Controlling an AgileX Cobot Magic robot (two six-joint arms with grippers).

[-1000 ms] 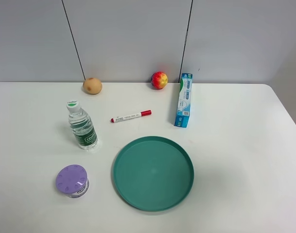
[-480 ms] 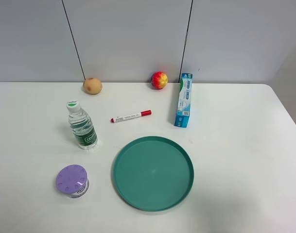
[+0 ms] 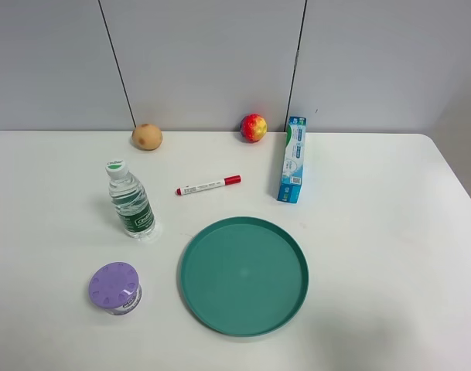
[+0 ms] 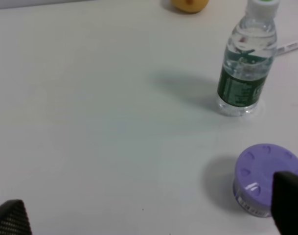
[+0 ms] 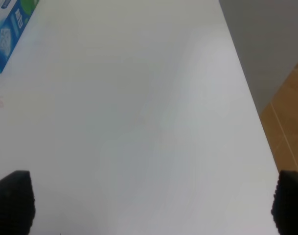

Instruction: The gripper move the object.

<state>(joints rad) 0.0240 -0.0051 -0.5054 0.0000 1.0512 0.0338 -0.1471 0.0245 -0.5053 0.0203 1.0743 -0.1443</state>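
Near the front-left corner of the white table (image 3: 374, 232) stands the purple-lidded jar (image 3: 115, 288), upright, left of the teal plate (image 3: 244, 275) and apart from it. Behind the jar a green-capped water bottle (image 3: 131, 200) stands upright. Farther back lie a red-capped marker (image 3: 208, 185), a potato (image 3: 147, 137), a red-yellow apple (image 3: 253, 127) and a blue toothpaste box (image 3: 293, 159). Neither arm shows in the high view. The left pincer (image 4: 149, 215) is spread wide with nothing between its tips, one fingertip (image 4: 288, 205) overlapping the jar's edge in the wrist view. The right pincer (image 5: 149, 203) is likewise spread wide over bare table.
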